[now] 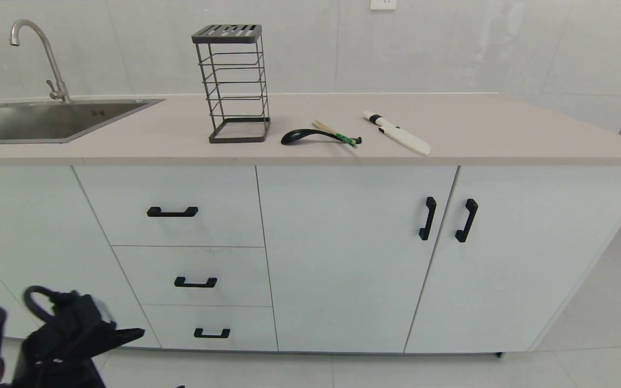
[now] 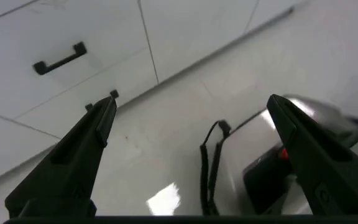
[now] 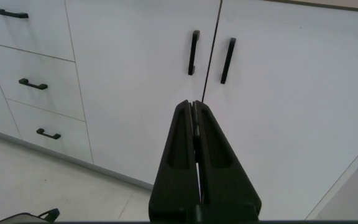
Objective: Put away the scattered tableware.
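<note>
A black spoon [image 1: 295, 137], chopsticks [image 1: 325, 128] across its handle and a white knife [image 1: 397, 133] lie on the counter [image 1: 504, 134].

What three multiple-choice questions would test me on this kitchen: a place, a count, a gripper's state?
1. Where does the black spoon lie? A on the counter, between wire rack and white knife; B inside that rack; C on a plate.
2. How many drawer handles stack below the rack? A two; B three; C five.
3. The right gripper is: A shut, empty; B open; C holding a fork.
Answers: 1 A, it rests on the counter beside the rack. 2 B, three black handles, one above another. 3 A, its jaws meet, nothing between.
</note>
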### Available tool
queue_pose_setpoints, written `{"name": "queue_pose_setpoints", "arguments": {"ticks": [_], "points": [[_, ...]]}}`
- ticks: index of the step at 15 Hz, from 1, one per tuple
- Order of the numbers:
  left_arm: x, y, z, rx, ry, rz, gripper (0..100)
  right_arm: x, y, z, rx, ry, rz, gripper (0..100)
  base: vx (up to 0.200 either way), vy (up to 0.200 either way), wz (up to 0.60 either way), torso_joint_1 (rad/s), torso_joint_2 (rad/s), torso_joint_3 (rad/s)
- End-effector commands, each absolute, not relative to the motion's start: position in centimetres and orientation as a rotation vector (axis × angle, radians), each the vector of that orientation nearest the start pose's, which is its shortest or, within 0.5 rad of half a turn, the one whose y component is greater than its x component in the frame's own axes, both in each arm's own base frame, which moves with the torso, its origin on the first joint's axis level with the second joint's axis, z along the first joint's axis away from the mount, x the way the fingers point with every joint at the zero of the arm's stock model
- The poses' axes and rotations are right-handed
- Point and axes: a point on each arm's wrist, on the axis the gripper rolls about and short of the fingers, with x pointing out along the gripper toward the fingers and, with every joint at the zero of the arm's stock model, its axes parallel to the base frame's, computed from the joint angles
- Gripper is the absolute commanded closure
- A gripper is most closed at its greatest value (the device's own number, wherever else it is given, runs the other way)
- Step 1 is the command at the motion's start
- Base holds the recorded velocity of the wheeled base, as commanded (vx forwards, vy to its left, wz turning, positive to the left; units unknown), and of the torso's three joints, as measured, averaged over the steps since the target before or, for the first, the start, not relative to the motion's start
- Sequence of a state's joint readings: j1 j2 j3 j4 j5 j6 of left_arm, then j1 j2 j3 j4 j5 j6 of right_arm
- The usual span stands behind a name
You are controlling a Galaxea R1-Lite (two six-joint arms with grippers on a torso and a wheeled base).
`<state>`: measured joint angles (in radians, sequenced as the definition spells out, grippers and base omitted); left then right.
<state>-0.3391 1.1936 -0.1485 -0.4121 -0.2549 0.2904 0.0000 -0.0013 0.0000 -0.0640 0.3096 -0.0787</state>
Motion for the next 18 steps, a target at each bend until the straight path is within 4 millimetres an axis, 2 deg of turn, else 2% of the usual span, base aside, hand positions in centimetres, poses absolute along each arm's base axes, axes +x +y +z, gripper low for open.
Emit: {"name": "queue_pose_setpoints", "arguments": {"ticks": [1, 3, 4, 5, 7, 9, 11, 14, 18], "points": [[16.2, -6.6, 7.7, 0.571, 0.641, -0.844, 0, -2.4, 0.7, 8.2, -0.091, -0.078, 0.307, 100, 0.000, 0.000, 0.00, 0.000, 0.00, 0.000], [18.0, -7.3, 7.1, 0.722, 0.609, -0.923, 0, -2.4, 0.7, 8.2, -0.095, -0.079, 0.307, 100, 0.000, 0.000, 0.00, 0.000, 0.00, 0.000], [18.5, -7.5, 6.6, 0.737, 0.635, -0.937, 0, -2.4, 0.7, 8.2, -0.097, -0.079, 0.307, 100, 0.000, 0.000, 0.00, 0.000, 0.00, 0.000], [19.0, -7.5, 5.9, 0.741, 0.678, -0.949, 0, -2.4, 0.7, 8.2, -0.097, -0.079, 0.307, 100, 0.000, 0.000, 0.00, 0.000, 0.00, 0.000], [21.5, -8.1, 3.5, 0.779, 0.747, -0.993, 0, -2.4, 0.7, 8.2, -0.094, -0.078, 0.304, 100, 0.000, 0.000, 0.00, 0.000, 0.00, 0.000], [23.7, -7.3, 2.5, 0.776, 0.774, -0.955, 0, -2.4, 0.7, 8.2, -0.096, -0.080, 0.302, 100, 0.000, 0.000, 0.00, 0.000, 0.00, 0.000], [26.7, -6.2, 1.1, 0.767, 0.802, -0.885, 0, -2.4, 0.7, 8.2, -0.092, -0.079, 0.293, 100, 0.000, 0.000, 0.00, 0.000, 0.00, 0.000], [30.8, -5.0, -0.8, 0.812, 0.761, -0.835, 0, -2.4, 0.7, 8.2, -0.089, -0.080, 0.292, 100, 0.000, 0.000, 0.00, 0.000, 0.00, 0.000], [32.6, -3.0, -2.4, 0.859, 0.751, -0.802, 0, -2.4, 0.7, 8.2, -0.089, -0.080, 0.292, 100, 0.000, 0.000, 0.00, 0.000, 0.00, 0.000]]}}
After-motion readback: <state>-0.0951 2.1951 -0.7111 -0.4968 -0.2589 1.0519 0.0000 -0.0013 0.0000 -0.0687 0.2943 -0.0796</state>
